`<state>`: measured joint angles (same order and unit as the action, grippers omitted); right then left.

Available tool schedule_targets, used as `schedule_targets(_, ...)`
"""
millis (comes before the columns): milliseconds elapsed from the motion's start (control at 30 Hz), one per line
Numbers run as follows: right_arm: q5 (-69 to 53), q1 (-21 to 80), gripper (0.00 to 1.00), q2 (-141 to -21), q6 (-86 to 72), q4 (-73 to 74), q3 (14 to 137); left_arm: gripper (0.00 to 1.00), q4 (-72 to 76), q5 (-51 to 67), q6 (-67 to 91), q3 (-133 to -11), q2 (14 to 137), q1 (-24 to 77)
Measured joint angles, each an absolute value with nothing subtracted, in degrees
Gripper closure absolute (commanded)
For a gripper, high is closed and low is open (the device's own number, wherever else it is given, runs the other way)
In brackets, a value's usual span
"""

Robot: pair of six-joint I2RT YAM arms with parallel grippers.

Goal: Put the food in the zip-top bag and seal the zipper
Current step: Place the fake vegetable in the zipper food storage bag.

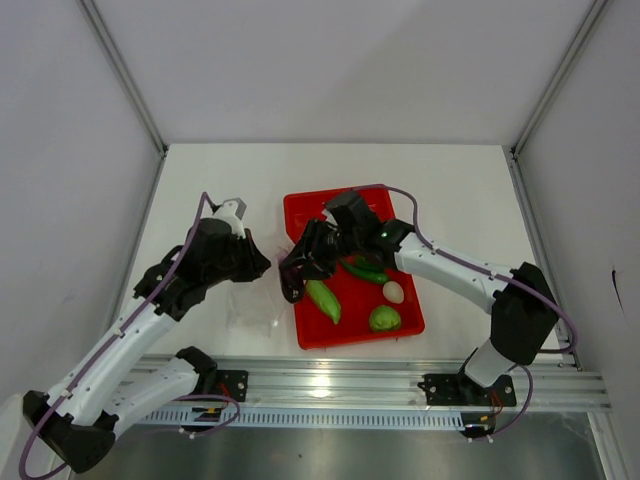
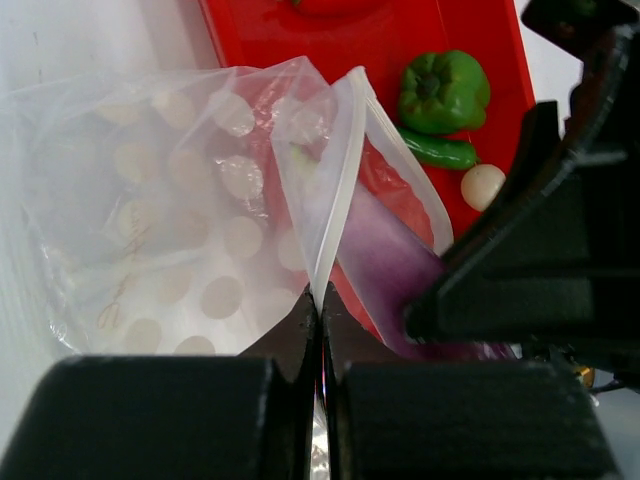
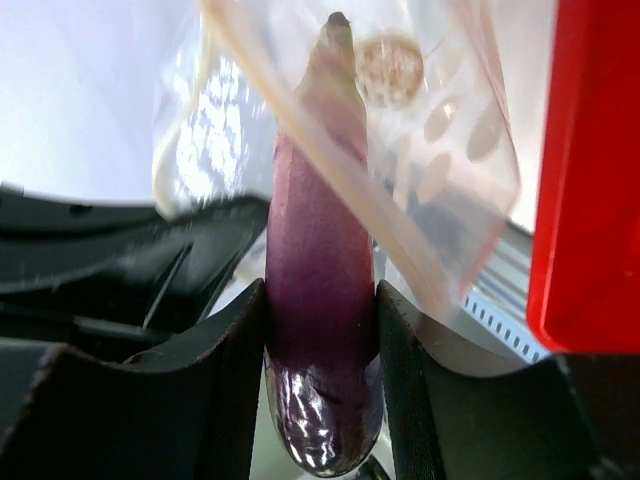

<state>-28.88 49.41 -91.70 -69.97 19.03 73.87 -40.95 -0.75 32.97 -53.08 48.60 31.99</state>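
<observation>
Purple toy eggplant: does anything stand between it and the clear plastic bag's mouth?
Nothing visible. The right tool holds the purple toy eggplant at the open mouth of the clear plastic bag, whose edge the left tool pinches.

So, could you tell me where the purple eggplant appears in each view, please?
Top external: eggplant, partly hidden under the right gripper by the left edge of the red tray.
Left wrist: eggplant, right of centre, at the mouth of the zip-top bag.
Right wrist: eggplant, centre, between the gripper's fingers.
Shared landmark: the red tray.
</observation>
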Motion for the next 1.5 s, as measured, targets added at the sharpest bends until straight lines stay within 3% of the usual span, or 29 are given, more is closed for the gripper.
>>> schedule_targets(400,-17.0,49.7,0.73,-94.7,-70.3,21.5,76.6,0.99,-40.8,3.2,33.0,-52.9,48.5,32.1)
schedule_targets(700,-3.2,55.2,0.68,-99.4,-59.5,25.1,83.2,0.99,-39.9,6.5,33.7,-53.0,49.5,32.2)
schedule_targets(800,0.6,57.5,0.60,-100.1,-54.9,25.1,83.2,0.99,-41.0,7.1,34.2,-53.1,50.5,32.2)
schedule_targets(933,4.4,58.7,0.35,-100.8,-50.0,25.3,83.2,0.99,-42.9,7.7,34.7,-53.3,51.8,32.2)
schedule_targets(1100,6.0,58.8,0.21,-100.7,-46.5,26.1,83.1,1.00,-44.6,7.4,35.6,-53.8,52.4,32.2)
schedule_targets(1500,1.9,58.6,0.24,-93.4,-45.8,26.6,79.4,0.99,-44.6,5.7,37.2,-54.9,52.2,32.2)
